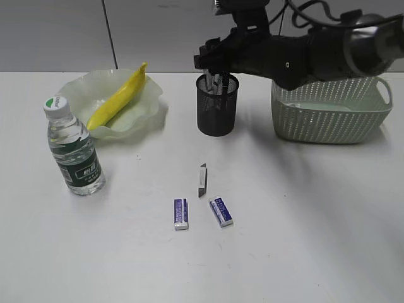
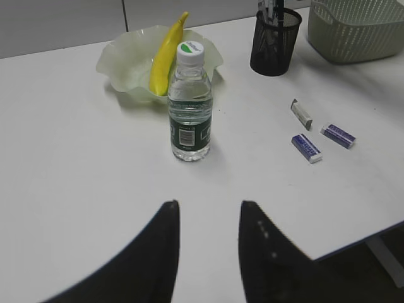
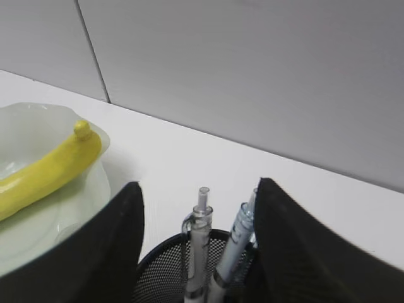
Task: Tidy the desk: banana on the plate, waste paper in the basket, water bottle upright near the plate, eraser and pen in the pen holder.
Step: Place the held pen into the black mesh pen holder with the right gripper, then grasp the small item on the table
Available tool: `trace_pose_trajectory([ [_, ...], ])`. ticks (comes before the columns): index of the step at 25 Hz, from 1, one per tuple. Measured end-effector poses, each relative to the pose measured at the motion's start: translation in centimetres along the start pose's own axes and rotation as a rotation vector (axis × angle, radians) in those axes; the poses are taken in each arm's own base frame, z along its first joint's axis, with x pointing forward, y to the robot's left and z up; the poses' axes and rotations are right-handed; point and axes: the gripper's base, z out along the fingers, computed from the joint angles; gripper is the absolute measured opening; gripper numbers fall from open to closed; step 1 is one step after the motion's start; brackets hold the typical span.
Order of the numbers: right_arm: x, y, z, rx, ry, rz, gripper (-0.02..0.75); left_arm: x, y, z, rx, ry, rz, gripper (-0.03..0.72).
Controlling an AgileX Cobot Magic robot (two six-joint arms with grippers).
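Observation:
The yellow banana lies in the pale green ruffled plate at the back left. The water bottle stands upright in front of the plate. My right gripper hangs open right over the black mesh pen holder. In the right wrist view two pens stand in the holder between its fingers; one leans on the right finger. Three erasers lie on the desk in front of the holder. My left gripper is open and empty over bare desk, facing the bottle. The waste paper is out of view.
The sage-green basket stands at the back right beside the pen holder; its inside is partly visible. A grey wall runs close behind the desk. The desk's front edge shows in the left wrist view.

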Motion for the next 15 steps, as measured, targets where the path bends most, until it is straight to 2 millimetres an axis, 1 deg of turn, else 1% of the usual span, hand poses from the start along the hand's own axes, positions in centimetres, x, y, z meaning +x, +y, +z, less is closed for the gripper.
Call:
trace_pose_trajectory([
  [1,-0.4,0.0,-0.3,0.0,0.02,0.0,0.449,0.0,0.0,0.0,0.0,0.0,0.0,0.241],
  [4,-2.6,0.2,-2.2,-0.004,0.083,-0.005,0.456,0.0,0.0,0.0,0.0,0.0,0.0,0.241],
  [6,-4.5,0.4,-4.3,-0.007,0.155,-0.012,0.457,0.0,0.0,0.0,0.0,0.0,0.0,0.241],
  [7,-5.3,0.4,-5.4,-0.008,0.196,-0.031,0.457,0.0,0.0,0.0,0.0,0.0,0.0,0.241],
  [10,-6.9,0.4,-9.1,0.002,0.368,-0.07,0.459,0.0,0.0,0.0,0.0,0.0,0.0,0.241],
  [15,-8.6,0.1,-16.1,0.038,0.681,-0.1,0.459,0.0,0.0,0.0,0.0,0.0,0.0,0.241],
])
